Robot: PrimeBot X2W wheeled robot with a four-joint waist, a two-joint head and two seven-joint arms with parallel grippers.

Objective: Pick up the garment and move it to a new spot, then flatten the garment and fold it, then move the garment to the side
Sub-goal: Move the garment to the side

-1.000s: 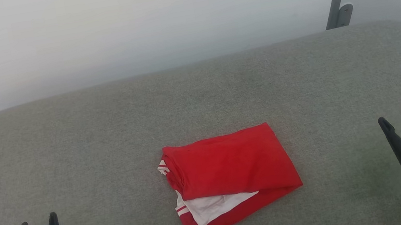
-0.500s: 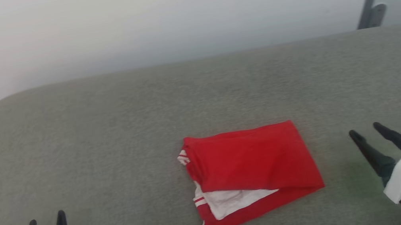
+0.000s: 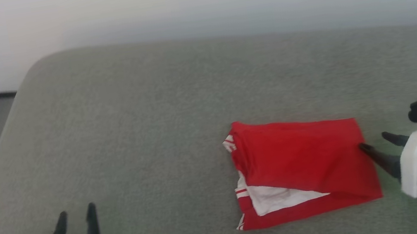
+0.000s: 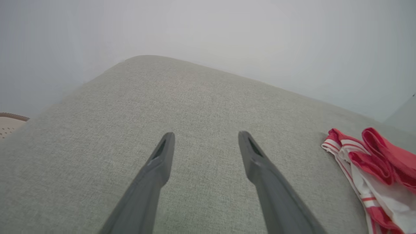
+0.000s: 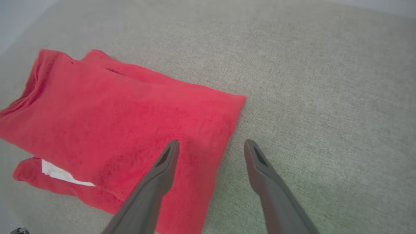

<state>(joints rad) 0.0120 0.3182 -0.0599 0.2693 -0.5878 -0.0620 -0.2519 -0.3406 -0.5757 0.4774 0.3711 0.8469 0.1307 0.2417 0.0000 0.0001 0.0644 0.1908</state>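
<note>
Since the red jersey [image 3: 303, 160] lies as a compact folded rectangle on the grey fabric-covered table [image 3: 130, 125], with white cloth and striped trim showing along its near edge, the relocating, flattening and folding are judged done (only the final move to the side appears left). The right pincer [image 3: 373, 141] is seen open at the jersey's right edge, one finger over red cloth, the other over bare table, nothing gripped; contact cannot be told. The left pincer [image 3: 76, 210] is seen open and empty, well apart from the jersey.
</note>
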